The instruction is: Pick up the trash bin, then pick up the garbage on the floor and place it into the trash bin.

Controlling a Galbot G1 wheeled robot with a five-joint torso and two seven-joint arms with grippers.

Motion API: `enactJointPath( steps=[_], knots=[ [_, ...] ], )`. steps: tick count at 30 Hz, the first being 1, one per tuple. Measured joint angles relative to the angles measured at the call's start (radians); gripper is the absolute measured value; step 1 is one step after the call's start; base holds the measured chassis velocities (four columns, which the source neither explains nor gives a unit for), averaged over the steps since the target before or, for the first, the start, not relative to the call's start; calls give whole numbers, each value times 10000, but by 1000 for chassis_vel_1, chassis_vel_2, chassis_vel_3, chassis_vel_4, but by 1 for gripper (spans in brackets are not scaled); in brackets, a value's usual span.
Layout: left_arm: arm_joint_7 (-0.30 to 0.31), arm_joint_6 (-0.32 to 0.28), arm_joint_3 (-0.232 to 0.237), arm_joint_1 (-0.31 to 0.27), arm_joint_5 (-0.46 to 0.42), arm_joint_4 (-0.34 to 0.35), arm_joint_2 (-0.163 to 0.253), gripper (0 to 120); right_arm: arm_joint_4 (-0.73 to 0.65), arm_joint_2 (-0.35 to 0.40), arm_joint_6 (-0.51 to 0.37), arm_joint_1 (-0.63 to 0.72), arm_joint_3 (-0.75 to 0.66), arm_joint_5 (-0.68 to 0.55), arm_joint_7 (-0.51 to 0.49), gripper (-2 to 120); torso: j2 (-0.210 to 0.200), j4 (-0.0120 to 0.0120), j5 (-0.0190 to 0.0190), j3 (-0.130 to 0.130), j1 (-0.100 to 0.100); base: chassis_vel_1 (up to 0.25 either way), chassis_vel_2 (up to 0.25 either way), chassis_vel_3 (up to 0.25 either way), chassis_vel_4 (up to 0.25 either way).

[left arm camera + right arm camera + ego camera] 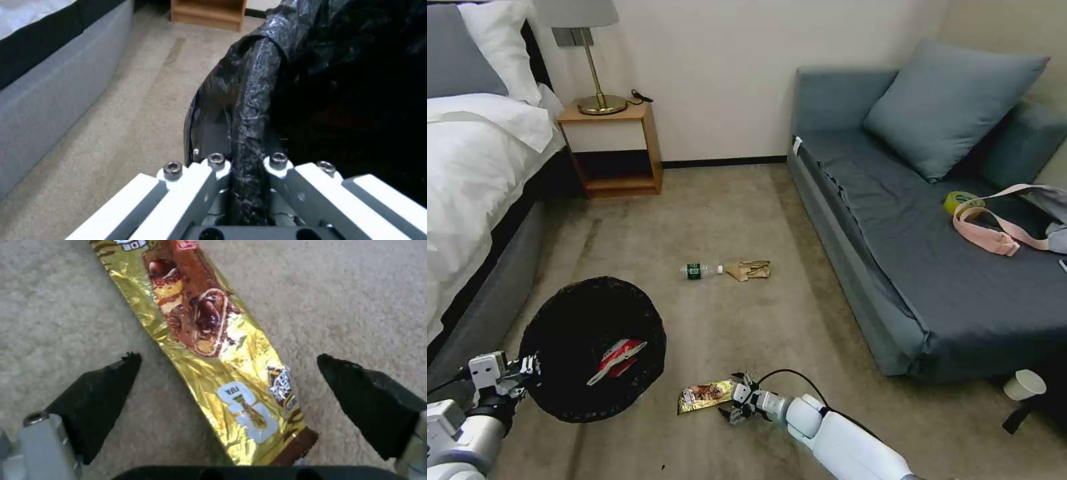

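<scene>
- Left gripper (527,373) clamped on the rim of the trash bin (594,347); the left wrist view has the liner-wrapped rim (249,140) pinched between both fingers. Bin hangs tilted, mouth toward me, low over the floor (727,320) near the bed (474,167).
- Red-and-white wrapper (617,357) already inside the bin.
- Right gripper (735,400) down at carpet level, jaws spread wide, straddling the near end of the gold-brown wrapper (209,350). Fingertips (111,380) either side of it, not touching it yet as far as I can see.
- Wrapper handling, my read: foil film, near weightless, slick, lies flat. A pinch across the narrow width should crumple it up into the pads; pile gives a bit so tips can dig under. Risk is it sliding out or the tips skating over it.
- Bin: light wire mesh, stiff, but the liner over the rim is slippery plastic, so one-sided rim grip may let it swing.
- Still on the floor farther out, mid-room: clear bottle (700,271) and tan paper bag (749,270), almost touching. Bottle will roll; bag is soft, grab a crease.
- Room: short-pile beige carpet, grey sofa (907,253) on the right, nightstand (610,143) with a lamp at the back wall, paper cup (1025,384) on the floor by the sofa corner.
</scene>
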State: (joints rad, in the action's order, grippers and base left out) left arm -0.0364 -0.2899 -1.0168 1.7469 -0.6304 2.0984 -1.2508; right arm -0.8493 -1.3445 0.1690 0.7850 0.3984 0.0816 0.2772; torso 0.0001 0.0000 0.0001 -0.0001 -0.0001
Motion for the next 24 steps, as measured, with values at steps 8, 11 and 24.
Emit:
enactJointPath(
  steps=[8,11,24],
  knots=[
    [-3,31,107,39,204,46,-214,1,565,-187,253,-196,-268,144,100,100,1,4,5,1,0,0,0,0,0],
    [4,31,131,21,243,74,-273,1,671,-216,269,-263,-310,149,141,94,1,3,1,0,0,0,0,0,0],
    [32,32,138,45,406,222,-562,1,969,-282,499,-369,-375,214,438,56,0,1,2,1,0,0,0,0,0]
  ],
)
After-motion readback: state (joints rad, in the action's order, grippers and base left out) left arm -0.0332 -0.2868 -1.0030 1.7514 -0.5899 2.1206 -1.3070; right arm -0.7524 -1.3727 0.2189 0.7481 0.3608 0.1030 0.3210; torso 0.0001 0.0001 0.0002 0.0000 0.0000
